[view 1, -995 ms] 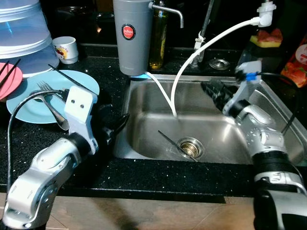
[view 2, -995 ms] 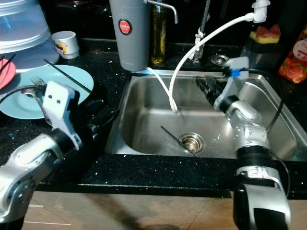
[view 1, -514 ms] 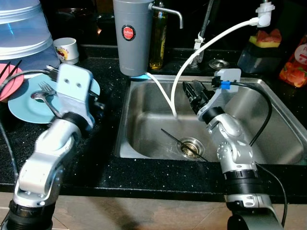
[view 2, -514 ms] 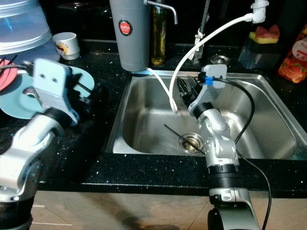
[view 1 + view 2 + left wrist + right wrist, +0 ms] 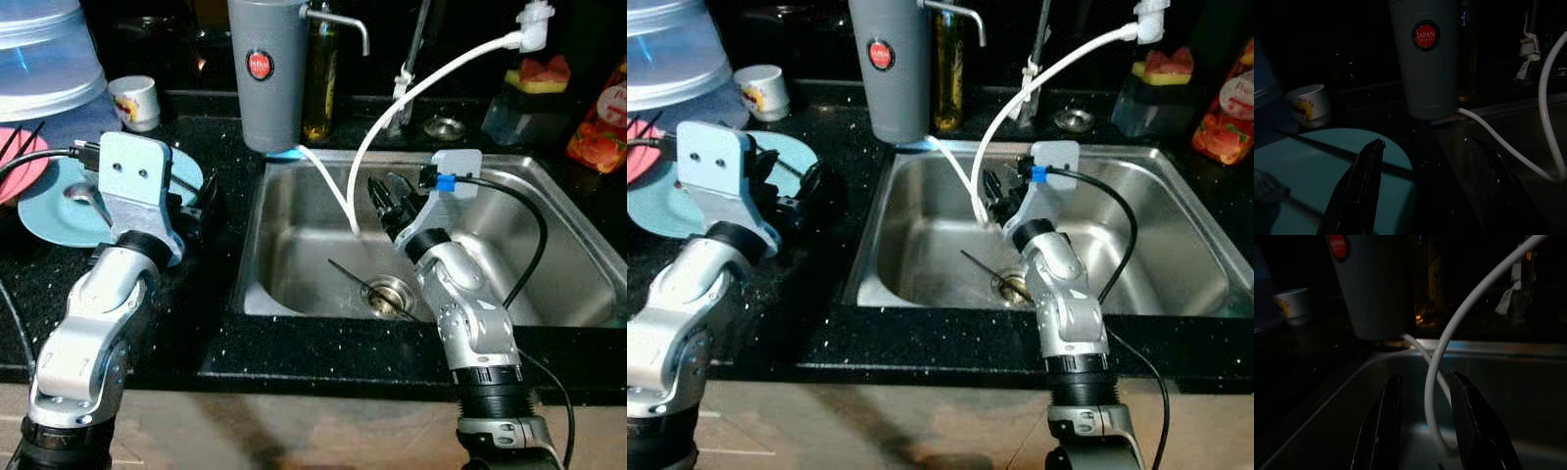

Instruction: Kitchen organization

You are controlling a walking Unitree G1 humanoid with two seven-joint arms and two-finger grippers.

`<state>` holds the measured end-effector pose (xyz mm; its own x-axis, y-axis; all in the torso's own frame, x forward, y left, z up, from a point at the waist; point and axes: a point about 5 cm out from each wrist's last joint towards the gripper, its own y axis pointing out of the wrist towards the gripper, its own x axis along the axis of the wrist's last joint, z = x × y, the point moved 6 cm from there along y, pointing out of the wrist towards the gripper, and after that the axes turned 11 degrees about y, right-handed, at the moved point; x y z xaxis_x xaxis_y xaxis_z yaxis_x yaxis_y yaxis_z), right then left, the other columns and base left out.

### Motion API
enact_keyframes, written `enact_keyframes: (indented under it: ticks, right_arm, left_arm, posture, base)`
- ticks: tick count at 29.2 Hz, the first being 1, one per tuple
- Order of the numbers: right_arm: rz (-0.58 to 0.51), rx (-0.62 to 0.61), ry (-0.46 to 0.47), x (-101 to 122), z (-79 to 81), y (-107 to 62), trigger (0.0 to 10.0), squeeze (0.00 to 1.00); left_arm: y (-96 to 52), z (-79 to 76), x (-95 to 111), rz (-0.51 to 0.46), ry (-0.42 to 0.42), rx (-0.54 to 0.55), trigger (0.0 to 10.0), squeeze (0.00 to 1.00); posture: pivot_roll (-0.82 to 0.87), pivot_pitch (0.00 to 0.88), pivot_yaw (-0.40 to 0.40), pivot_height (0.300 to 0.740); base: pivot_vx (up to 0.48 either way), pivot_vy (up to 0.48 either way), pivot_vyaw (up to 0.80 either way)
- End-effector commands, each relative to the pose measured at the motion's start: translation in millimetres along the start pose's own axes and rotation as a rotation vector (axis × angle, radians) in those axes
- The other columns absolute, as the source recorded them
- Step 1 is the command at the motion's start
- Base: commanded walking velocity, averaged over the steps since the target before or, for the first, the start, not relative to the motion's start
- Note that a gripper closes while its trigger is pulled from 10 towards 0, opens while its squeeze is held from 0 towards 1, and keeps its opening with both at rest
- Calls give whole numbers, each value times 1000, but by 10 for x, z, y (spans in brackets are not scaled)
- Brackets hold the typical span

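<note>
A light blue plate (image 5: 54, 211) with a metal utensil (image 5: 80, 194) on it lies on the black counter left of the sink. A black chopstick (image 5: 1327, 152) lies across the plate. My left gripper (image 5: 1425, 142) hovers open over the plate's right edge, nothing between its fingers. Another black chopstick (image 5: 345, 273) lies on the sink floor beside the drain (image 5: 390, 294). My right gripper (image 5: 1425, 377) is above the steel sink (image 5: 554, 279), open, pointing at the white hose (image 5: 1449, 333) that hangs just beyond its fingertips.
A grey filter canister (image 5: 266, 73) and an oil bottle (image 5: 321, 78) stand behind the sink. A white cup (image 5: 134, 101), a clear dome (image 5: 44, 59) and a pink plate (image 5: 15, 162) sit at the far left. A sponge (image 5: 532, 76) and red packet (image 5: 600, 127) are at the back right.
My left arm swung up and left, bringing its gripper over the blue plate. My right gripper moved from the sink's right side leftward to the white hose.
</note>
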<state>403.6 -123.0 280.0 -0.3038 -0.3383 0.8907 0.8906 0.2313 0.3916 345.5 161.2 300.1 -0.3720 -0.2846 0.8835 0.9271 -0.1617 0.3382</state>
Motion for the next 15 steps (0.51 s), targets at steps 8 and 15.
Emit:
enact_keyframes:
  ticks: [8,15]
  right_arm:
    - [27,1,8,-28,31,-34,10000,0]
    - [37,4,12,-37,56,-35,10000,0]
  left_arm:
    - [-30,17,-27,12,2,12,10000,0]
    - [-39,32,-36,14,-6,15,10000,0]
  posture:
    - [43,89,13,740]
    - [42,91,10,740]
  base:
    - [-364,0,0]
    - [-334,0,0]
